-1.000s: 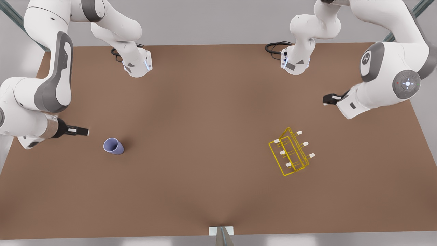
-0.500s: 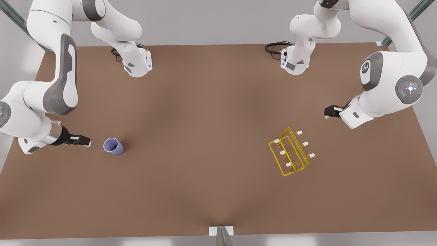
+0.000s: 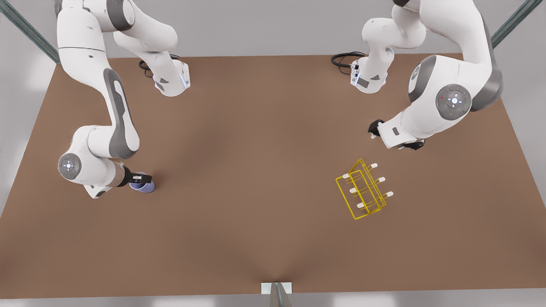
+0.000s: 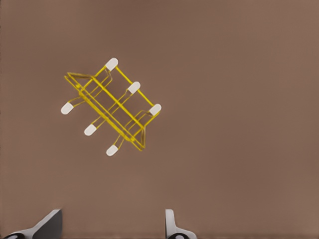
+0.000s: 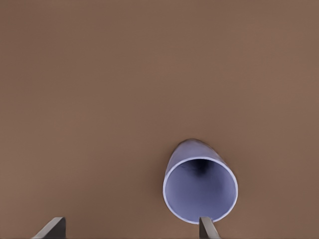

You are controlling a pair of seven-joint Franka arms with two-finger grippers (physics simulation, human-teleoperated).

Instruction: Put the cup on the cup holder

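Both arms have swung inward since a second ago: on the front view's left, the right pincer [image 3: 143, 176] has closed the gap and now hovers over the cup [image 3: 144, 185], which stands upright on the tabletop [image 3: 256, 149] near its 9 o'clock edge. From the right wrist, the cup [image 5: 200, 186] sits off to one side of the spread fingers [image 5: 207, 226], one tip at its rim. It looks light, rigid and smooth, likely slippery on its taper, so a hold across the wall just under the rim seems safest. Toward 3 o'clock, the cup holder [image 3: 363, 189] stands untouched; the left pincer [image 3: 374, 129] hangs at its 12 o'clock, fingers [image 4: 172, 224] parted.
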